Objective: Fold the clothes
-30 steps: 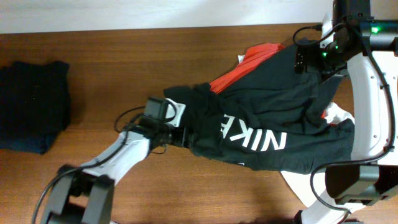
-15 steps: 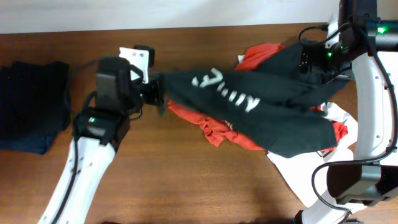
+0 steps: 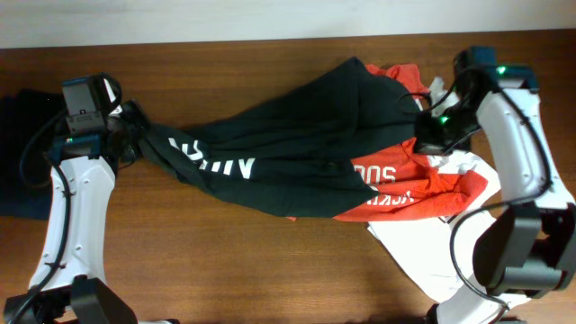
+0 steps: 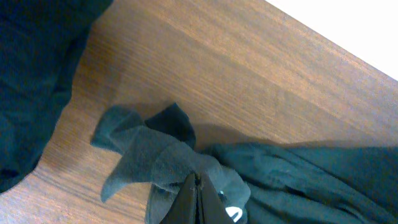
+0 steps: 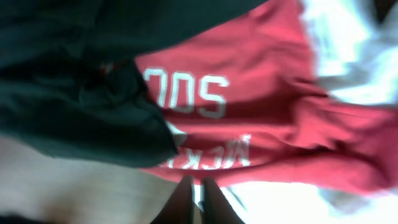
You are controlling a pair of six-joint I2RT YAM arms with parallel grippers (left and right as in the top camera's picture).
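A black shirt [image 3: 297,126] with white lettering lies stretched across the table from left to upper right. My left gripper [image 3: 135,133] is shut on its bunched left end [image 4: 161,162], the fingers [image 4: 198,186] pressed together in the fabric. A red shirt [image 3: 423,184] with white lettering lies partly under it, on a white garment [image 3: 423,256]. My right gripper [image 3: 425,142] hangs over the red shirt [image 5: 261,106], beside the black shirt's right end [image 5: 74,118]. Its jaws [image 5: 198,183] are shut at the red hem; I cannot tell whether fabric is pinched.
A dark folded garment [image 3: 13,171] lies at the table's far left edge, just beyond the left arm; it shows in the left wrist view too [image 4: 31,74]. Bare wooden tabletop [image 3: 252,261] runs along the front. The white garment lies on the table at the front right.
My left gripper has dragged the black shirt's end far to the left, stretching it out and uncovering the red shirt. My right gripper has shut and come forward off the back edge.
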